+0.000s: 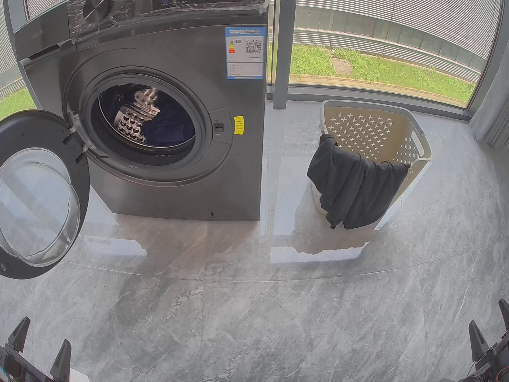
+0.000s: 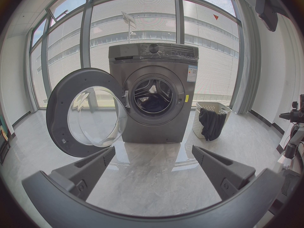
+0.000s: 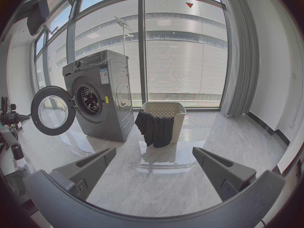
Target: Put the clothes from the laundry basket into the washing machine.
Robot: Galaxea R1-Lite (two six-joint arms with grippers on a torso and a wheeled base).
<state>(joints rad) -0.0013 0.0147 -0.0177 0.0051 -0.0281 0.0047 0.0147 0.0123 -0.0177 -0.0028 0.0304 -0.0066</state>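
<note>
While both arms sit low over the near side of the floor (image 1: 254,319), neither holds anything. Left gripper (image 2: 152,149): jaws spread wide, empty. Right gripper (image 3: 154,150): same, wide apart, empty. Both are well apart from the basket and the machine.

Washing machine (image 1: 159,197): grey front-loader at the far left of the floor, back to the window (image 1: 397,27). Its door (image 1: 37,197) is swung fully open to the robot's left, hinged on that side, with the glass bowl facing out. Drum (image 1: 132,118) is exposed, and dark cloth (image 1: 172,126) lies in its bottom. The top panel and its knob are under plastic film. A label sits at the front's upper right corner, and a small yellow sticker beside the door opening.

Laundry basket (image 1: 371,104): cream, with star-punched walls, standing on the floor just right of the machine and close to the window sill. They are apart, not touching.

Dark garment (image 1: 352,187): draped over the basket's near rim, mostly hanging down the outer wall. The hem is close to the floor, but contact can't be confirmed. The garment partly hides the basket's inside.
</note>
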